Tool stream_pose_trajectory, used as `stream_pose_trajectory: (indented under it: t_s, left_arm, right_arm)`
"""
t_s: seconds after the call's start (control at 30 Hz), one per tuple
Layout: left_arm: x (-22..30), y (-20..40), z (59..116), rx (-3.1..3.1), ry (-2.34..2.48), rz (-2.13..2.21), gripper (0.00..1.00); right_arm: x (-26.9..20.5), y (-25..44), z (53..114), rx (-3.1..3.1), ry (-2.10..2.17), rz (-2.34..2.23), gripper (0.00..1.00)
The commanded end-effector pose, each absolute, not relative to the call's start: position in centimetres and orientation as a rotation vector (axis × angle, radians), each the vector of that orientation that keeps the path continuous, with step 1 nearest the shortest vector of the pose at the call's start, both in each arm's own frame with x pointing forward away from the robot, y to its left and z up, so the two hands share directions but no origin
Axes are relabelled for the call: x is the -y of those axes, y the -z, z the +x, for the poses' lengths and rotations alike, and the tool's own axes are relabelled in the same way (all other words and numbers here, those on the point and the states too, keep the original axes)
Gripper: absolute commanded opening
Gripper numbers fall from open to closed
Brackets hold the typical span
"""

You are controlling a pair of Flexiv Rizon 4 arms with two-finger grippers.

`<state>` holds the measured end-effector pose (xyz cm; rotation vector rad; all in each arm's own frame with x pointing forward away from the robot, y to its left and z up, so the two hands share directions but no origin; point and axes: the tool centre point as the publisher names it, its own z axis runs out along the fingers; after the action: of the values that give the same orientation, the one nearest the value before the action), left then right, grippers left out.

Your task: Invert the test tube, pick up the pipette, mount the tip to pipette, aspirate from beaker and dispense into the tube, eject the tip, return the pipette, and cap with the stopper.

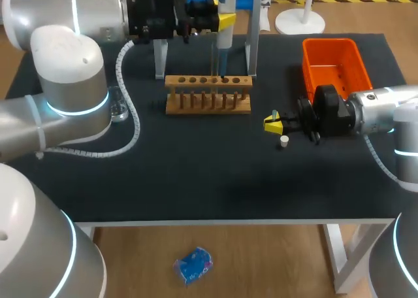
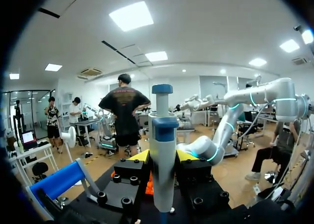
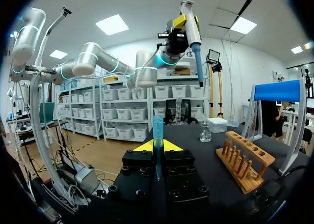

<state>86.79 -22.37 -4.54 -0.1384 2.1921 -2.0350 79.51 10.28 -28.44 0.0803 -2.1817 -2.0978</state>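
Note:
A white and blue pipette (image 1: 224, 23) hangs upright above the wooden tube rack (image 1: 209, 93), my left gripper (image 1: 217, 20) shut on its body. Its thin lower end points down at the rack's right holes. In the left wrist view the pipette (image 2: 163, 150) fills the gap of the left gripper (image 2: 162, 157). My right gripper (image 1: 274, 123) is low over the table right of the rack, shut on a light-blue pipette tip (image 3: 157, 133) that stands upright in the right gripper (image 3: 157, 146). A small white stopper (image 1: 284, 140) lies just in front of it.
An orange bin (image 1: 333, 63) stands at the back right, behind the right arm. A glass beaker (image 1: 119, 108) is left of the rack, near my left arm. The pipette stand (image 1: 251, 43) with its blue top rises behind the rack.

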Motion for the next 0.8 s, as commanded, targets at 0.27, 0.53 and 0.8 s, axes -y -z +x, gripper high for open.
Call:
stream_pose_trajectory:
  t_s: [0.27, 0.53, 0.8]
  left_arm:
    - [22.2, 4.5, 86.8, -2.192, 2.036, -0.137, 0.0]
    - [22.2, 4.4, 86.9, -2.18, 2.053, -0.136, 0.0]
    - [23.2, 4.1, 85.8, -2.257, 2.087, -0.031, 0.0]
  right_arm:
    - [-10.2, 28.4, 79.5, 2.184, 2.095, 0.081, 0.0]
    - [-10.2, 28.4, 79.5, 2.184, 2.095, 0.081, 0.0]
    - [-10.2, 28.4, 79.5, 2.184, 2.095, 0.081, 0.0]
